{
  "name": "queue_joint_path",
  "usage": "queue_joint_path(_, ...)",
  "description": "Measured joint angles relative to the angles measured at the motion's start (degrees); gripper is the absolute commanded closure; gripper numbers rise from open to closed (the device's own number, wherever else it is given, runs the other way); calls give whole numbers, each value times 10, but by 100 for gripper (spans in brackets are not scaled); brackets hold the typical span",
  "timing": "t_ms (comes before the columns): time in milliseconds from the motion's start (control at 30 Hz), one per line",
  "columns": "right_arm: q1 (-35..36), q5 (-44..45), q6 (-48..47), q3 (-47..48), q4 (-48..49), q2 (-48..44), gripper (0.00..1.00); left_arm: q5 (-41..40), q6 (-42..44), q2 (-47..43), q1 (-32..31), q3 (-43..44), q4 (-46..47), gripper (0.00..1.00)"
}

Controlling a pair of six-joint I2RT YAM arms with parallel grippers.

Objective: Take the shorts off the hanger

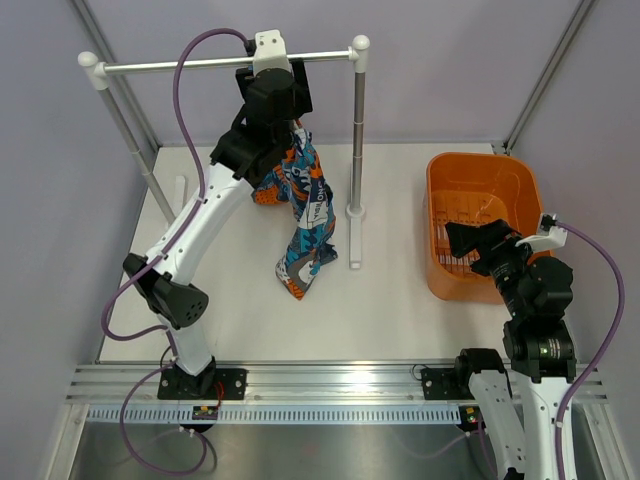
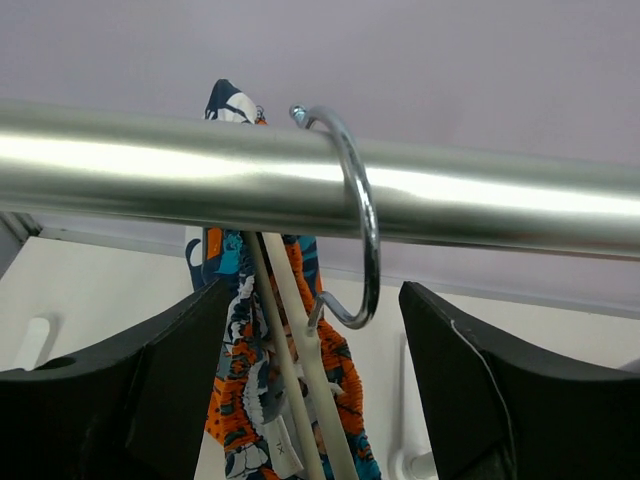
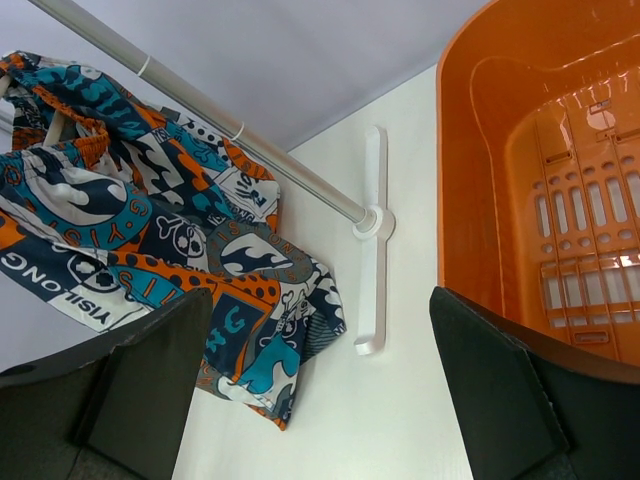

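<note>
The shorts (image 1: pixel 305 215), patterned in blue, teal, orange and white, hang from the silver rail (image 1: pixel 200 65) down to the table. In the left wrist view the cream hanger (image 2: pixel 300 365) runs down through the shorts (image 2: pixel 235 390), and its metal hook (image 2: pixel 365 230) loops over the rail (image 2: pixel 500 205). My left gripper (image 1: pixel 290 125) is up at the rail and open, one jaw on each side of the hanger's neck (image 2: pixel 315 295); the left jaw is close against the fabric. My right gripper (image 1: pixel 468 245) hovers open and holds nothing (image 3: pixel 320 300), to the right of the shorts (image 3: pixel 150 230).
An orange basket (image 1: pixel 435 200) stands at the right, directly beside my right gripper (image 3: pixel 470 150). The rack's right post (image 1: pixel 358 130) and its white foot (image 1: pixel 355 240) stand between the shorts and the basket. Grey walls close in the back and sides.
</note>
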Motion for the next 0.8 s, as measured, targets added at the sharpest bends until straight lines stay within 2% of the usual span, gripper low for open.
queue_joint_path(100,0,-1,0,0,-2,0,1,-14,10,5,0,0,1,33)
queue_joint_path(200,0,-4,0,0,-2,0,1,-21,20,5,0,0,7,43)
queue_joint_path(233,0,-4,0,0,-2,0,1,-22,22,5,0,0,9,51)
queue_joint_path(333,0,-4,0,-1,-2,0,1,-26,30,5,0,0,12,65)
queue_joint_path(433,0,-5,0,-1,-2,0,0,-26,37,5,0,0,14,71)
queue_joint_path(500,0,-5,0,-1,-2,0,1,-26,41,5,-1,0,15,80)
queue_joint_path(800,0,-7,1,-6,-2,0,1,-27,60,5,0,0,14,100)
